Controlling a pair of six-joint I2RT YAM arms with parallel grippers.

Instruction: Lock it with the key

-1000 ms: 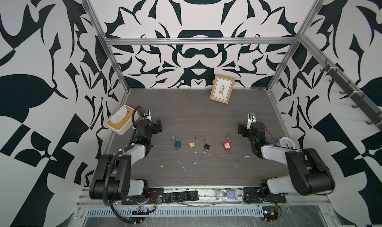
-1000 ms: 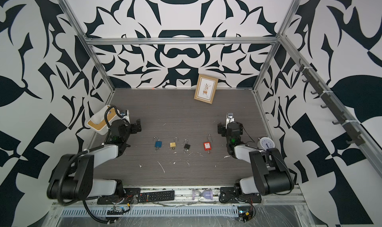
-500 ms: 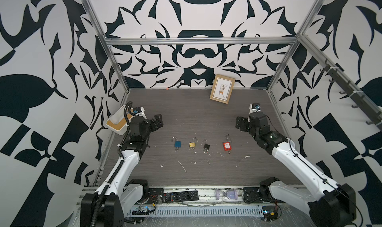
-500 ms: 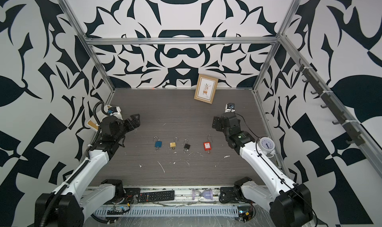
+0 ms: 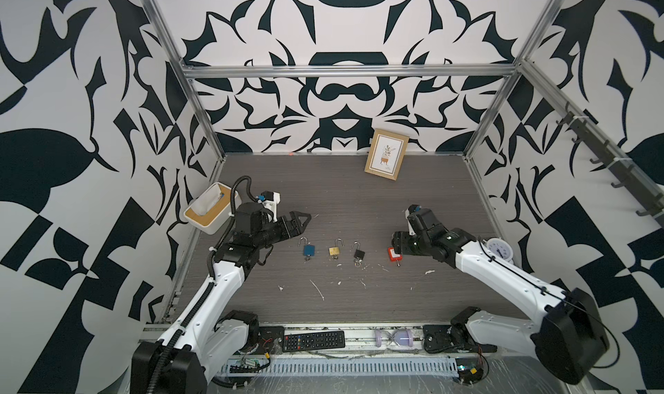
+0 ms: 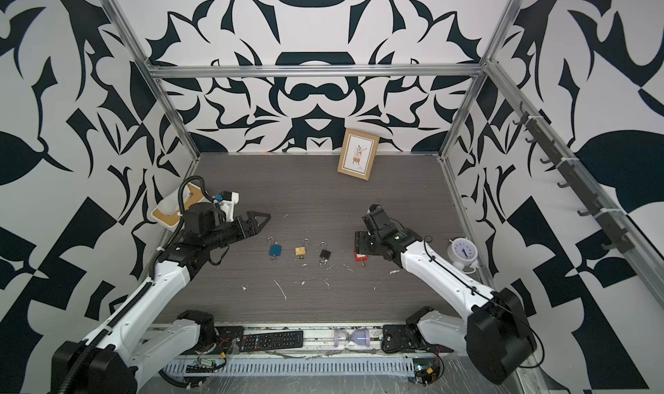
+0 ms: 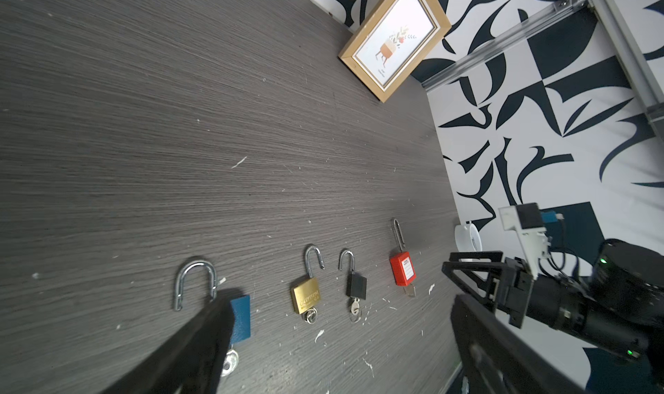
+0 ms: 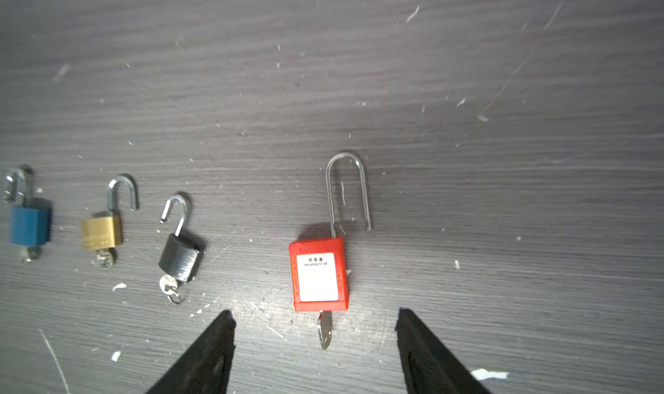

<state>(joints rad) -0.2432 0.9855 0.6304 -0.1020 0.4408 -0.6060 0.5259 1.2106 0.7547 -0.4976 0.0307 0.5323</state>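
Row: four padlocks flat on the table (image 5: 359,202), namely blue padlock (image 5: 309,249), brass padlock (image 5: 334,251), black padlock (image 5: 359,254) and red padlock (image 5: 394,255); side by side, apart from one another, shackles toward the back wall.
Likely reason for layout: key ends turned toward the arms, each lock open to approach from the robot's side.
Shackles: sprung open on all four, so nothing locked yet.
Keys: one seated in each keyhole, probably to leave only a press of the shackle and a turn.
Task's thing: red padlock at the right end of the row, label up, long shackle (image 8: 346,187) free on one leg, key (image 8: 325,333) sticking out of the bottom face.
Right tool (image 8: 314,313): released and empty, jaws apart; directly over the red padlock in both top views.
Lock relative to right tool: in the wrist view, key between the two fingertips, touching neither; red body just beyond them.
Probable purpose of pose: lined up along the lock's length, ready to pinch key or body.
Left tool (image 5: 304,220): spread wide, holding nothing, raised near the blue padlock at the row's left end.
Step in hand, by judgement: approach only, no grasp made.
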